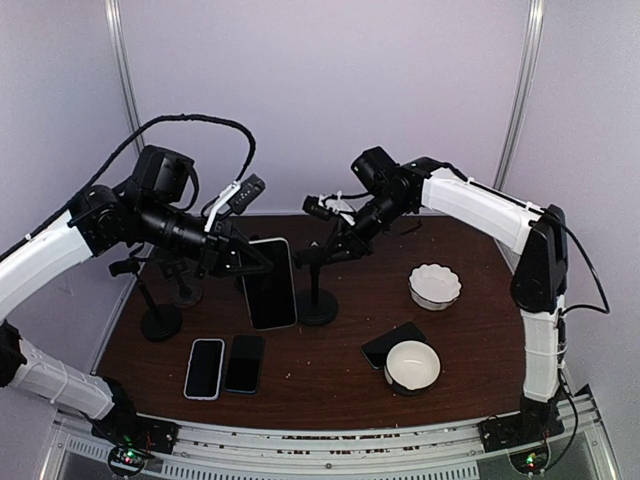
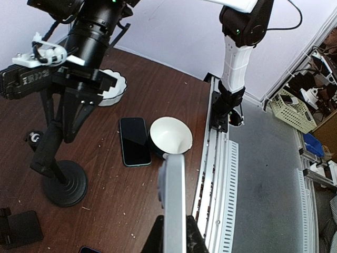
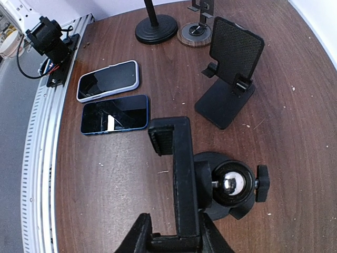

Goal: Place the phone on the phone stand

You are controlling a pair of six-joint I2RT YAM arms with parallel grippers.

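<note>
I am pinching the phone [image 1: 270, 285] in my left pincer [image 1: 238, 262] and the phone stand [image 3: 181, 174] by its clamp in my right pincer [image 1: 335, 243], aiming to seat it squarely.

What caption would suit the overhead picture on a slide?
Left gripper holds a phone beside the phone stand, its clamp between the fingers of the right gripper.

bare table [image 1: 310, 375] front-ctr, phone stand [image 1: 318, 305] mid, bowls [image 1: 435, 286] rt, phones [image 1: 222, 366] lt
</note>
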